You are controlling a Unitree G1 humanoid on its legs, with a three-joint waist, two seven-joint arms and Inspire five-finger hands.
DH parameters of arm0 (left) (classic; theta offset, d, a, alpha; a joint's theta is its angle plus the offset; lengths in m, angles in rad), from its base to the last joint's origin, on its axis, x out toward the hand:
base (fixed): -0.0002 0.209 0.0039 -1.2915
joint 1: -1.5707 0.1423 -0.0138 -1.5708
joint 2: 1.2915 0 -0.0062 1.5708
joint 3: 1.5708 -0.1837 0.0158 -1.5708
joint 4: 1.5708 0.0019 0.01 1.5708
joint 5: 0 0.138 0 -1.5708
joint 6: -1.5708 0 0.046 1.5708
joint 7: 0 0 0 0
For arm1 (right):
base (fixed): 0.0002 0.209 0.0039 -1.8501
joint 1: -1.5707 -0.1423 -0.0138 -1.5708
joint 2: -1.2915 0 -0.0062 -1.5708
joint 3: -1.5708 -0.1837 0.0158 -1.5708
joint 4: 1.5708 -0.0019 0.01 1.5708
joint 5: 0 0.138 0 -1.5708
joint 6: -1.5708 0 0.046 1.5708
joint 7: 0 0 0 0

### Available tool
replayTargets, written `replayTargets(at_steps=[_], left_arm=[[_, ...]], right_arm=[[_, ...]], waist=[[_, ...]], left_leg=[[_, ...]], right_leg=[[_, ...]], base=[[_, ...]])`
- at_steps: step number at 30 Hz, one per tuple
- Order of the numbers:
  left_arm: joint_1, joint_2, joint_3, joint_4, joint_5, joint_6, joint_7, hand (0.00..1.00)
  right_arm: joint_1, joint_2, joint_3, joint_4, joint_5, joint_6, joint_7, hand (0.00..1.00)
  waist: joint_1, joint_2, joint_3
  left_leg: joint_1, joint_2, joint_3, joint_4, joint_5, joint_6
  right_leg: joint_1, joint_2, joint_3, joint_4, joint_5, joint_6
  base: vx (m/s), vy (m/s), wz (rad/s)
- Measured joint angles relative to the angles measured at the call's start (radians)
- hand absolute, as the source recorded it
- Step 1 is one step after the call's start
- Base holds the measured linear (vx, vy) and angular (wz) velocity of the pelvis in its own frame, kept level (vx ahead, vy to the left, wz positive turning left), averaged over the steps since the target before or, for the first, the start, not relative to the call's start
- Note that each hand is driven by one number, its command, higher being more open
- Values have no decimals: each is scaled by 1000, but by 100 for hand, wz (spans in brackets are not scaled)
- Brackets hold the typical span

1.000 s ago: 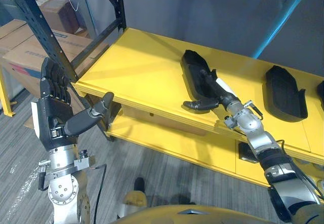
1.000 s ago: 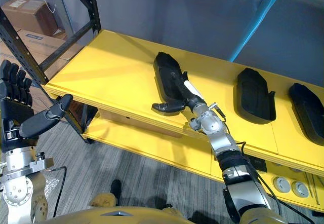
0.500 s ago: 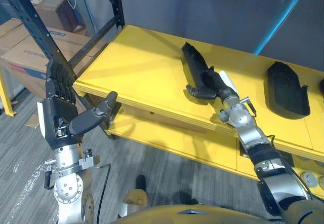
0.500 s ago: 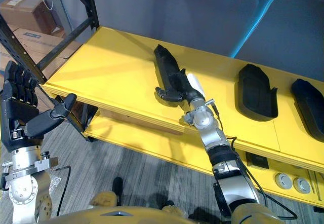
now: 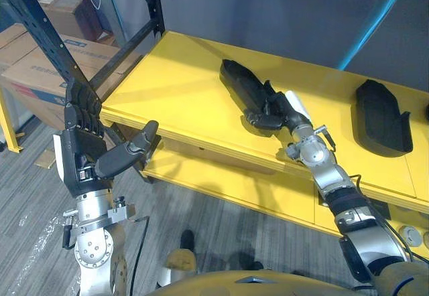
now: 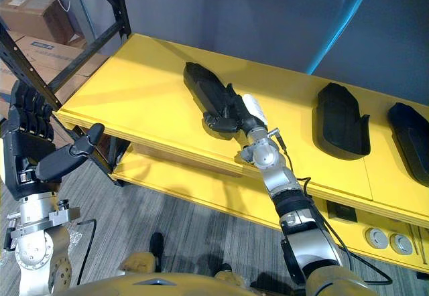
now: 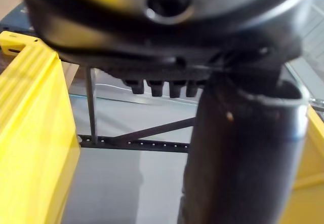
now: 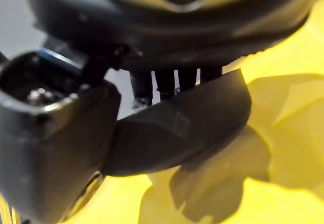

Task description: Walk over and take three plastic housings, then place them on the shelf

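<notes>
A long black plastic housing (image 5: pixel 240 84) lies slantwise over the yellow upper shelf (image 5: pixel 177 92). My right hand (image 5: pixel 273 111) has its fingers and thumb curled round the housing's near end. In the right wrist view the housing (image 8: pixel 185 125) sits pinched between the thumb (image 8: pixel 50 133) and the fingers, a little above the yellow board. Two more black housings (image 6: pixel 343 128) (image 6: pixel 412 134) rest flat further right on the same shelf. My left hand (image 5: pixel 84 152) is held up in front of the shelf's left corner, fingers straight and thumb out, touching nothing.
A black rack upright (image 5: pixel 47 35) stands at the shelf's left end, close to my left hand. Cardboard boxes (image 5: pixel 37 65) are stacked behind it. A lower yellow shelf (image 5: pixel 221 179) runs underneath. The shelf's left half is bare board.
My right hand's fingers have curled round the housing's near end. The housing has shifted left with its far end swung leftward. The left hand has hardly moved.
</notes>
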Motion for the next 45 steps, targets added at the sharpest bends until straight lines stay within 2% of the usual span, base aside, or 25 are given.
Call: replayTargets(at_steps=[3, 8, 12, 17, 20, 26, 33, 38, 42, 45], left_arm=[[0, 0, -3, 0, 0, 0, 2, 100], [0, 0, -21, -1, 9, 2, 6, 100], [-1, 0, -57, -1, 11, 8, 29, 100], [-2, -1, -91, -1, 11, 19, 52, 100], [-5, -1, -105, -1, 10, 26, 65, 100], [-16, -1, -124, -1, 10, 49, 76, 100], [-21, 2, -153, -1, 8, 65, 82, 100], [-23, 23, -199, 0, 7, 67, 72, 100], [-23, 24, -196, 0, 4, 70, 57, 100], [-23, 23, -183, 0, -3, 77, 56, 100]], right_arm=[[0, 10, 11, -2, -43, 24, -32, 0], [-25, 47, 27, -5, -83, 118, -82, 0], [-70, 91, 41, -2, -160, 263, -125, 0], [-144, 109, 36, 52, -167, 386, -142, 0], [-184, 117, 36, 78, -200, 445, -141, 0], [-217, 118, 38, 88, -255, 519, -130, 0], [-231, 117, 17, 107, -278, 560, -120, 0], [-226, 117, 9, 107, -278, 561, -120, 0], [-197, 114, -35, 96, -279, 552, -120, 0], [-126, 106, -59, 15, -313, 543, -120, 0]], waist=[[0, 0, 1], [0, 0, 1], [7, 1, 2], [24, 3, 4], [26, 9, 9], [26, 15, 13], [24, 14, 13], [21, 11, 11], [14, 9, 10], [7, 7, 8]], left_leg=[[0, 0, 1, 0, 0, 0], [0, 1, 5, 0, 0, 0], [-1, 0, 6, 0, 1, 1], [-1, 0, 6, 0, 2, 2], [-1, -1, 6, 0, 2, 2], [-4, 0, 9, 1, 4, 5], [-4, -1, 16, 0, 4, 6], [1, 0, 37, 1, 3, 7], [3, 0, 50, 1, 3, 8], [7, -1, 55, 1, 2, 9]], right_leg=[[0, 0, 0, 0, 0, 0], [-2, -1, 2, 0, 0, 0], [-4, -2, 2, 2, 0, 0], [-4, -3, 2, 3, 0, 0], [-4, -4, 1, 6, 0, 0], [-12, -9, 3, 14, 0, 0], [-16, -16, 9, 17, 2, 2], [-25, -16, 35, 16, 9, 6], [-31, -16, 48, 17, 13, 6], [-32, -17, 53, 17, 13, 6]], base=[[0, 0, 0], [0, 0, 0], [0, 0, 0], [0, 0, 0], [0, 0, 0], [0, 0, 0], [0, 0, -1], [0, 7, -13], [-2, 12, -9], [0, 11, -5]])
